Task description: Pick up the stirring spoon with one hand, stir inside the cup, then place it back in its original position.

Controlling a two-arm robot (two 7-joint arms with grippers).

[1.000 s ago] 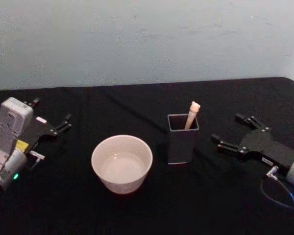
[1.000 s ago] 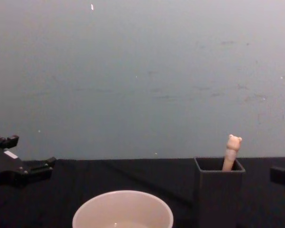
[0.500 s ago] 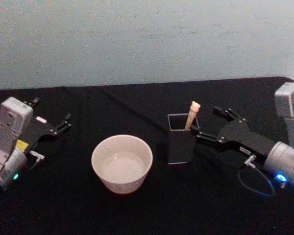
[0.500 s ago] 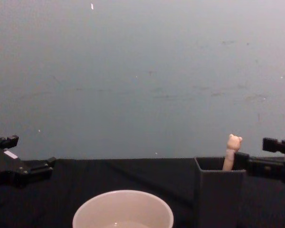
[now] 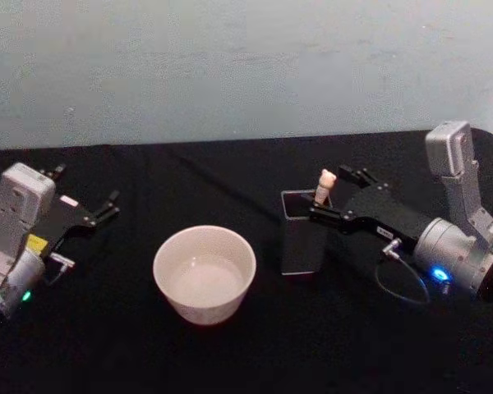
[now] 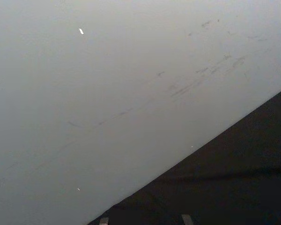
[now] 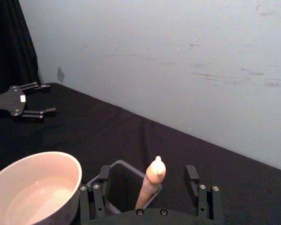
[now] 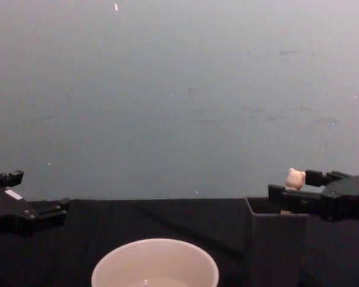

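The stirring spoon (image 5: 325, 185) stands in a dark grey square holder (image 5: 302, 238), its bear-head handle (image 8: 295, 178) sticking up above the rim. My right gripper (image 5: 329, 194) is open at the holder's top. Its fingers (image 7: 103, 174) pass on either side of the spoon handle (image 7: 152, 180) with a gap on each side. The cream-white cup (image 5: 204, 273) sits to the left of the holder and holds a little clear liquid. My left gripper (image 5: 84, 190) rests open at the table's left edge, far from both.
A black cloth covers the table (image 5: 230, 353), with a pale wall (image 8: 179, 89) close behind it. The cup (image 7: 33, 187) and the holder (image 7: 124, 183) stand about a hand's width apart. Bare cloth lies in front of both.
My right arm has swung in from the right, bringing its open fingers up to the holder's top and around the spoon handle. The left arm, cup and spoon have not moved.
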